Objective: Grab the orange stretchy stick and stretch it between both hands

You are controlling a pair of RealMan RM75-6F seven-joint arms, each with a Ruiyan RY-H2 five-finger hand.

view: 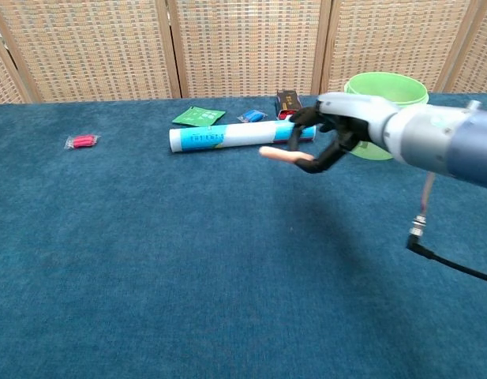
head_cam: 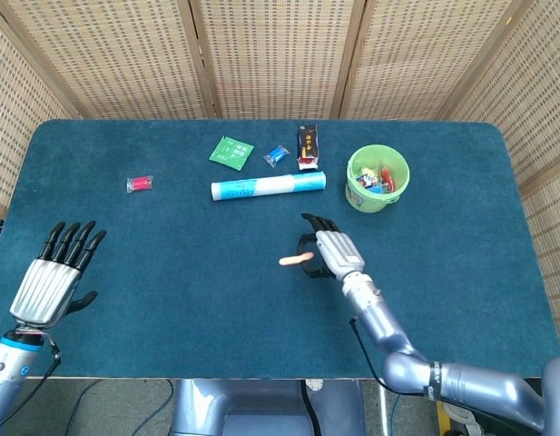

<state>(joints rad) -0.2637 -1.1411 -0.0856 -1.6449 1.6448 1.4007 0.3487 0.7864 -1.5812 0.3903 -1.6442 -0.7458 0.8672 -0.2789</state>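
My right hand (head_cam: 327,252) (view: 338,130) holds the orange stretchy stick (head_cam: 294,260) (view: 283,156) by one end, lifted well above the blue table near its middle. The stick's free end points toward my left side. My left hand (head_cam: 53,282) hovers over the table's near left corner with its fingers spread and nothing in it. The chest view does not show the left hand.
A green bucket (head_cam: 356,192) (view: 402,91) with small items stands behind my right hand. A white and blue roll (head_cam: 268,188) (view: 241,133), a green packet (head_cam: 230,151), a blue candy (head_cam: 276,155), a dark box (head_cam: 307,146) and a red candy (head_cam: 140,183) lie further back.
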